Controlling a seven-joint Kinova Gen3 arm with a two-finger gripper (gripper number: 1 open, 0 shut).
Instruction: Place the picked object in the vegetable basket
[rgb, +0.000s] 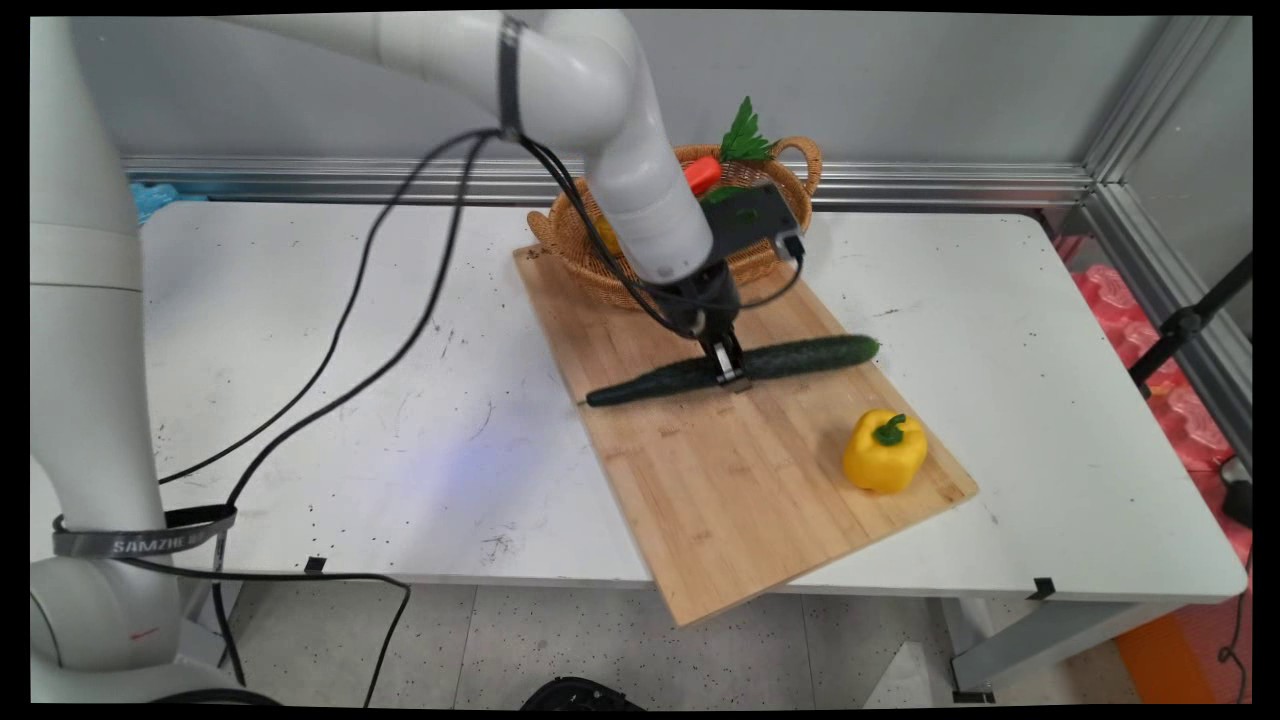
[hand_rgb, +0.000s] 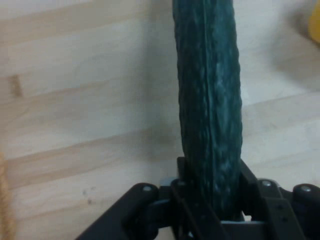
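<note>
My gripper (rgb: 730, 372) is clamped around the middle of the cucumber (rgb: 800, 356) above the cutting board (rgb: 720, 480), just in front of the basket (rgb: 580, 250); its long ends could tip it in my grasp

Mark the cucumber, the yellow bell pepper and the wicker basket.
cucumber (rgb: 810, 355): main view, its right half.
yellow bell pepper (rgb: 882, 458): main view, middle of its body.
wicker basket (rgb: 805, 160): main view, its right handle.
</note>
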